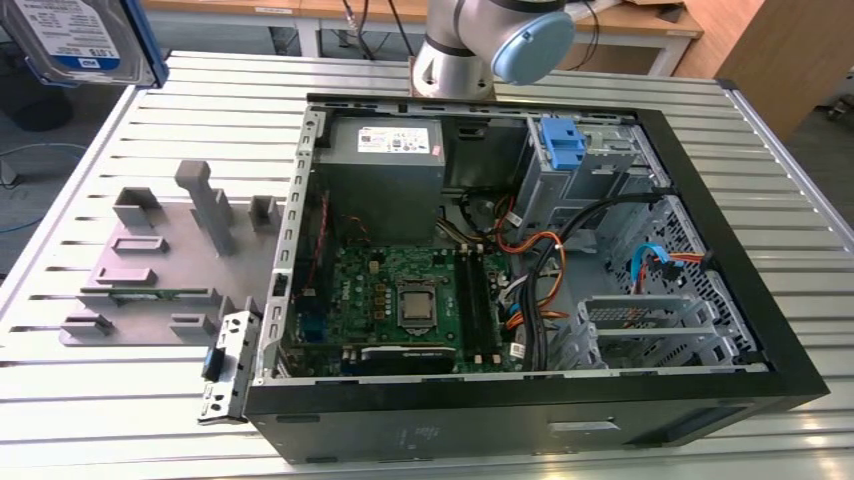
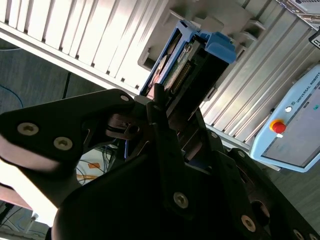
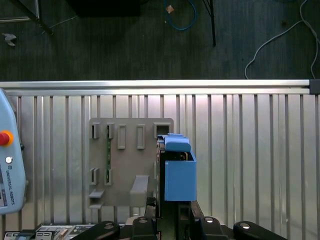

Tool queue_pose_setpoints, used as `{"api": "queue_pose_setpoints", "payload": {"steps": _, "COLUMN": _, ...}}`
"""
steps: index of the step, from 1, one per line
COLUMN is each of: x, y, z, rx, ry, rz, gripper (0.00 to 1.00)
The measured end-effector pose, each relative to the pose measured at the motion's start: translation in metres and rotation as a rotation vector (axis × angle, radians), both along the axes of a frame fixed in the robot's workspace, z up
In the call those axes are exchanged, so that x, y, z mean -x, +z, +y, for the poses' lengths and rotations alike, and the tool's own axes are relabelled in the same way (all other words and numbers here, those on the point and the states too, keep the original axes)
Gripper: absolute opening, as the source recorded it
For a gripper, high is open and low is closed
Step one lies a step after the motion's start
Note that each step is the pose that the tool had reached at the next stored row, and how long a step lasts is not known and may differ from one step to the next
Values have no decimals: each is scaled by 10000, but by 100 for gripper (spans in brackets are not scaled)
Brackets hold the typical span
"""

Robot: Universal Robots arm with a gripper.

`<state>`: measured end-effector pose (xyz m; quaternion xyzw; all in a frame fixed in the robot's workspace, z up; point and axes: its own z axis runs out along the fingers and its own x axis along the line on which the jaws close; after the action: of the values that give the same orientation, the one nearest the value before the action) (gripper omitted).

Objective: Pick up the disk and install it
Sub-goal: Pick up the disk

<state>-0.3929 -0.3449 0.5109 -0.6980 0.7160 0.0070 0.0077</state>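
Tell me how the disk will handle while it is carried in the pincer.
Held in the pincer, the disk probably acts stiff: a flat metal slab showing no sag. Likely heavy for its size, being metal. Its blue plastic side rails look smooth, so it could slip if the grip loosens.

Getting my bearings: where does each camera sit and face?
Exterior view: high, looking down into the open computer case; arm beyond.
First wrist view: on the wrist, looking down past the claw at the disk.
Second wrist view: on the wrist, looking slantwise along the claw to the disk.
Shared: all three show the disk.
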Motion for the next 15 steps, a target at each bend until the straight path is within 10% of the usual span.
{"api": "queue_pose_setpoints", "payload": {"steps": 15, "x": -13, "y": 14, "z": 0, "rx": 0, "ry": 0, "rz": 0, "gripper": 35}}
